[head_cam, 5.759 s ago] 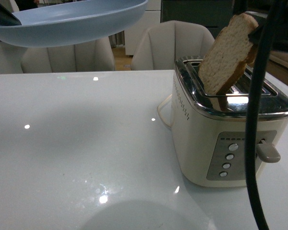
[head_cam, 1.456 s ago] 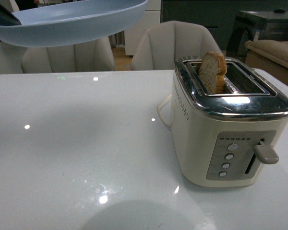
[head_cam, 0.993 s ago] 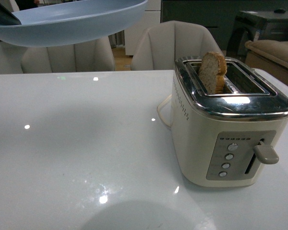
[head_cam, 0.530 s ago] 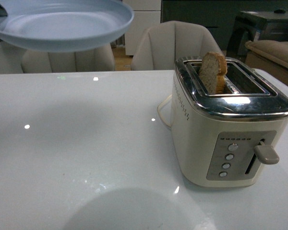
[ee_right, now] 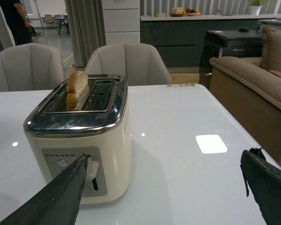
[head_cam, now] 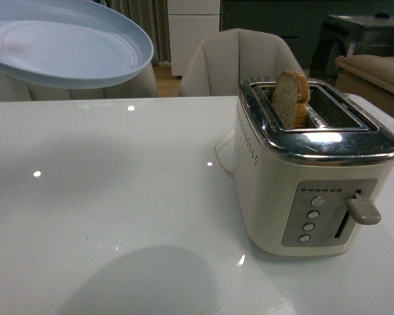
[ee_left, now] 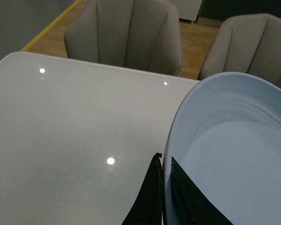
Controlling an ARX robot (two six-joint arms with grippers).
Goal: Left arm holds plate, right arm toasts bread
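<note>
Pinching plate (ee_left: 234,140) — left gripper (ee_left: 164,161) | right gripper (ee_right: 164,187) agape | glossy white table (head_cam: 118,197), chairs (head_cam: 230,62), perhaps sofa (ee_right: 253,79)

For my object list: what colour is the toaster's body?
Cream toaster body, under a shiny chrome top; clearest in the front view.

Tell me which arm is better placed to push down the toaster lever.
The right. The right gripper is open and empty, close to the lever. The left gripper is shut on the plate rim, far from the toaster.
</note>
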